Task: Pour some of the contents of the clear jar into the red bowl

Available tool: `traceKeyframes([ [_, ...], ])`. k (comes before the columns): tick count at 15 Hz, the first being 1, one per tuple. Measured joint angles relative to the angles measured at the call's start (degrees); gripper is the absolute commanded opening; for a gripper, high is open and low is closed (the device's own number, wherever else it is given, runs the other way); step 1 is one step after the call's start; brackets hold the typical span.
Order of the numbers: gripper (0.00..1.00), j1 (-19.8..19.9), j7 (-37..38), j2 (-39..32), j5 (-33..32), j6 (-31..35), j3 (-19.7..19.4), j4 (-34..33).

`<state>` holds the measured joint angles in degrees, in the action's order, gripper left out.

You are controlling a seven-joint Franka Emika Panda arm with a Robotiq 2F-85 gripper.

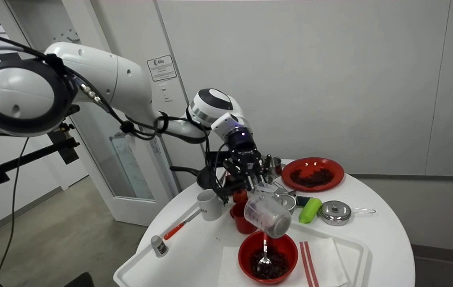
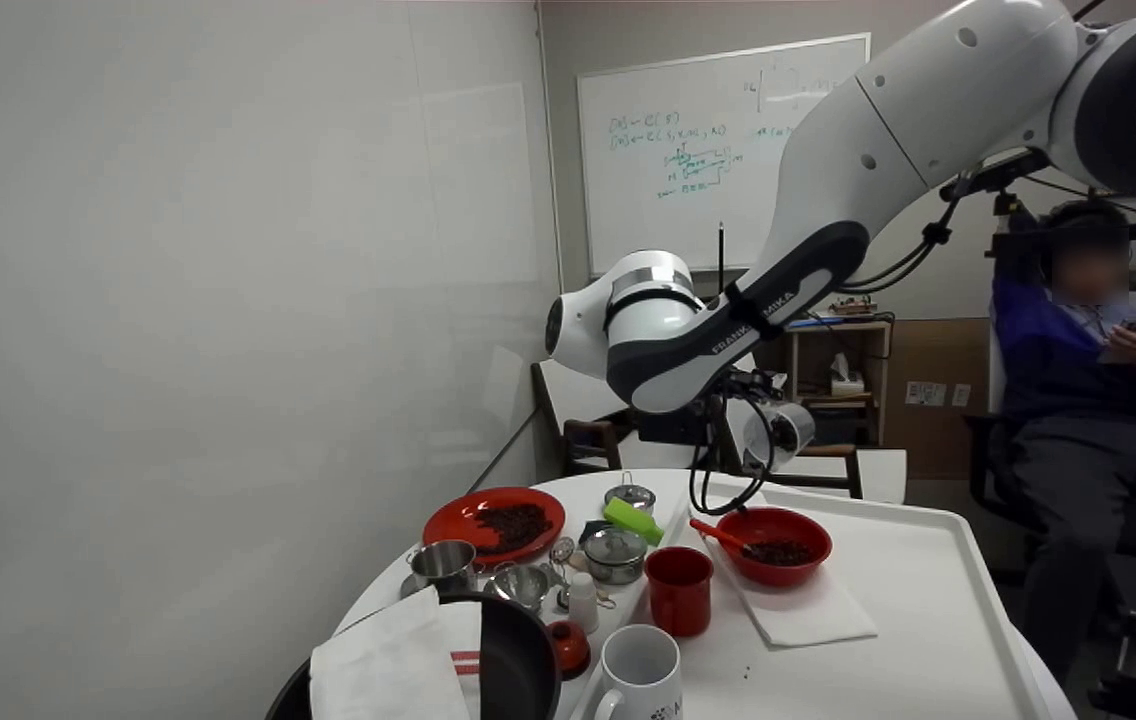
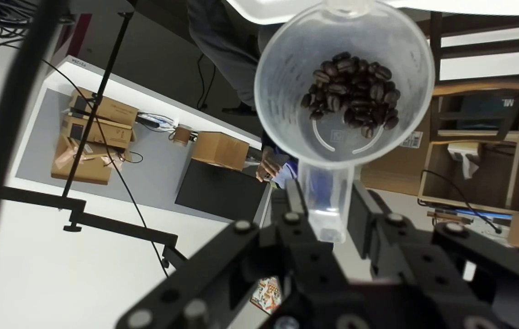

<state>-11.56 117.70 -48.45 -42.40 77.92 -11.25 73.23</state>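
The clear jar (image 1: 267, 215) is a translucent cup with a handle, with dark beans lying at its bottom in the wrist view (image 3: 278, 91). My gripper (image 3: 328, 196) is shut on its handle; it also shows in an exterior view (image 1: 257, 181). The jar is tilted and held in the air, and appears above the red bowl in an exterior view (image 2: 758, 438). The red bowl (image 1: 245, 257) rests on a napkin on the tray, with dark beans and a red-handled spoon in it. It also shows in an exterior view (image 2: 778, 576). No beans are visible falling.
A red cup (image 1: 241, 221) stands beside the bowl, with a white mug (image 1: 209, 205) farther over. A red plate (image 1: 338, 175) of beans, a green object (image 1: 309, 210) and small metal pots (image 2: 616, 555) are behind. A black pan (image 2: 518, 650) is at the table edge.
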Motion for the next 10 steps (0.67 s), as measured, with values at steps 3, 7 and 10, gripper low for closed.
traceKeyframes([
  [3,0.12,-0.70,0.89,-0.91,-1.53,-1.90,0.01,-1.12],
  [7,0.12,-0.94,1.63,-1.95,-2.81,-4.21,0.23,-2.07],
  [10,0.12,-0.95,1.77,-3.03,-3.74,-5.98,0.41,-2.83],
])
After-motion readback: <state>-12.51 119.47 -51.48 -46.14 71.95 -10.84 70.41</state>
